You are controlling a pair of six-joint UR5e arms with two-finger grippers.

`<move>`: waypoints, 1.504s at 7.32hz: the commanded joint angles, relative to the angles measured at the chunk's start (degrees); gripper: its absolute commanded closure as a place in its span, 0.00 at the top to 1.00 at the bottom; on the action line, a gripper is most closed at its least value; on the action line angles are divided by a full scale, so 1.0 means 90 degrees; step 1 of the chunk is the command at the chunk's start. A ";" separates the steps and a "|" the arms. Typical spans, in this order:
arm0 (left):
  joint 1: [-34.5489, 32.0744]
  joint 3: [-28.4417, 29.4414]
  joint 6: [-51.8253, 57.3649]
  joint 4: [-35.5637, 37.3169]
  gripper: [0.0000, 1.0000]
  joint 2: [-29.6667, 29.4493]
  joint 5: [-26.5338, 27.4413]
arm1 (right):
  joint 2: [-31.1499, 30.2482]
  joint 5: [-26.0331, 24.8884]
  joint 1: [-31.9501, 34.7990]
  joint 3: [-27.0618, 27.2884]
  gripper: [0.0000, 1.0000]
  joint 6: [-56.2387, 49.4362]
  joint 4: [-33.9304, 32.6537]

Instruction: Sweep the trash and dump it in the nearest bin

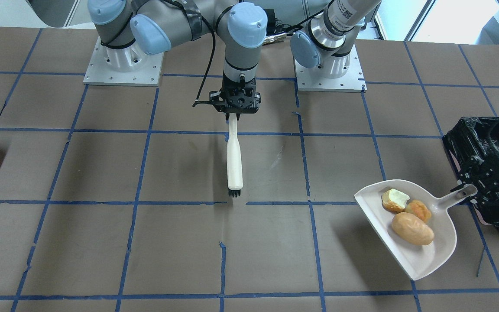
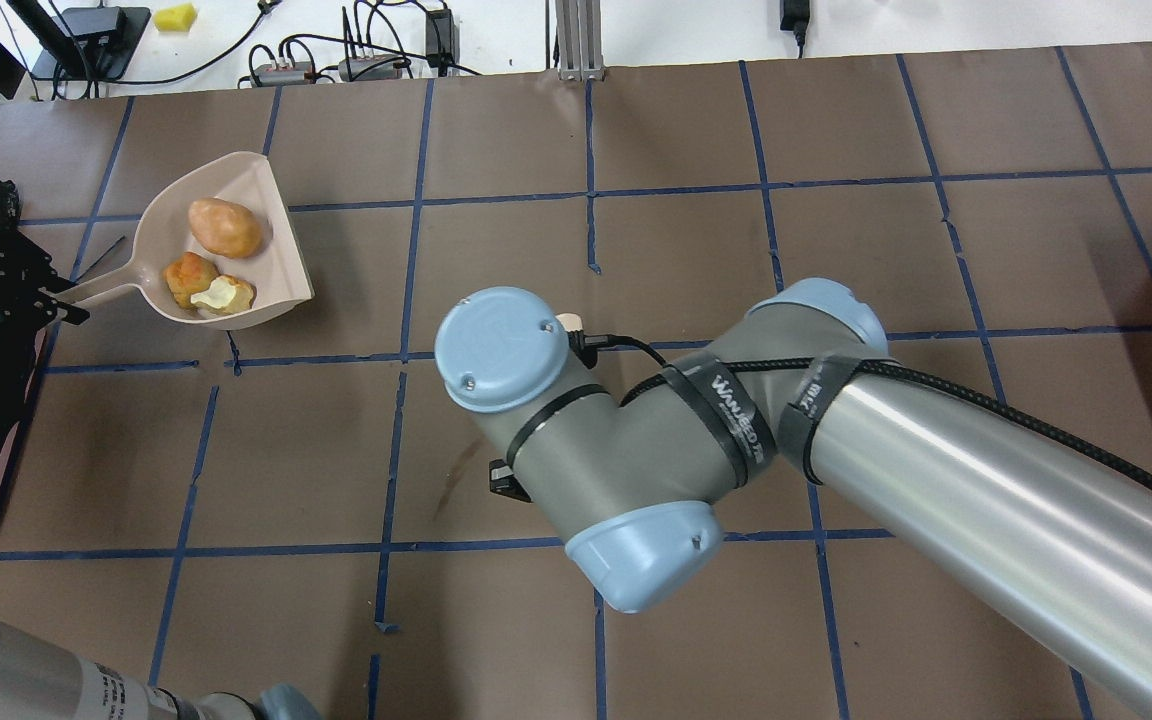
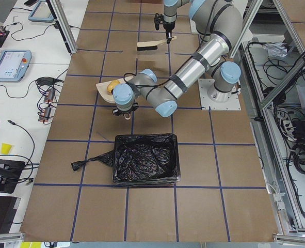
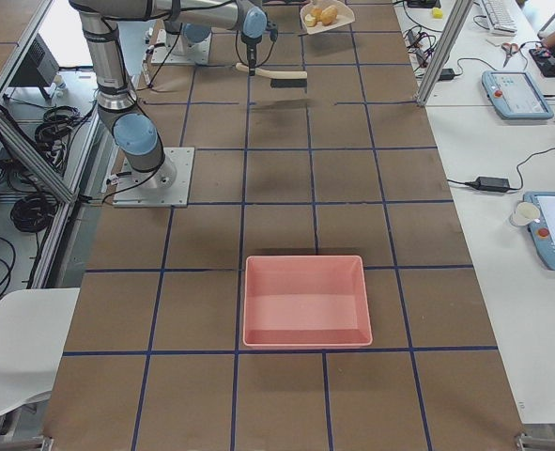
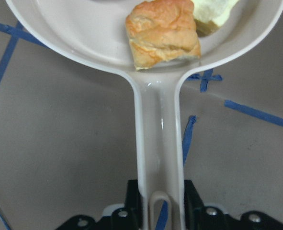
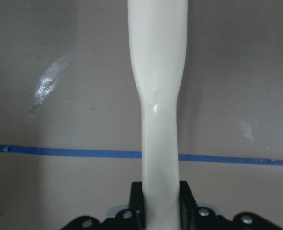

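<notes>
The white dustpan (image 1: 422, 255) carries the trash: a tan potato-shaped lump (image 1: 412, 228), a brown-crusted chunk (image 1: 419, 210) and a pale yellow-green chunk (image 1: 396, 199). My left gripper (image 1: 471, 191) is shut on the dustpan handle (image 5: 159, 143), with the pan held just beside the bin (image 1: 487, 143), a container lined with a black bag. The pan's shadow falls on the table to one side. My right gripper (image 1: 234, 115) is shut on the white brush (image 1: 234, 156) near the table's middle, bristles (image 1: 234, 193) pointing away from the robot. From overhead, the right arm hides the brush.
A pink tray-like bin (image 4: 305, 301) sits far off toward the robot's right end of the table. The brown table top (image 1: 102, 242) is marked with a grid of blue tape. Cables and devices lie beyond the far edge (image 2: 356, 60).
</notes>
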 commanded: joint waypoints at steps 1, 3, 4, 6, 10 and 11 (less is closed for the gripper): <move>0.0618 0.0157 0.0012 -0.0523 0.12 0.0109 -0.0418 | 0.0093 0.0371 -0.0256 0.0531 0.00 -0.0056 -0.1005; 0.1475 0.0158 0.0012 -0.0592 0.12 0.0333 -0.0808 | 0.0093 0.0273 -0.0217 0.0599 0.01 -0.0027 -0.0996; 0.1846 0.0177 0.0012 -0.0728 0.12 0.0459 -0.0799 | 0.0084 0.0282 -0.0168 0.0648 0.03 0.0031 -0.1006; 0.2764 0.0236 0.0012 -0.1012 0.12 0.0578 -0.1062 | 0.0151 0.0322 -0.0158 0.0726 0.08 0.0032 -0.1035; 0.3588 0.0937 0.0178 -0.0954 0.12 0.0792 0.0200 | 0.0201 0.0322 -0.0158 0.0659 1.00 -0.0017 -0.1025; 0.3627 0.0978 0.0188 -0.0896 0.12 0.0754 0.0468 | 0.0201 0.0312 -0.0158 0.0561 1.00 -0.0036 -0.1025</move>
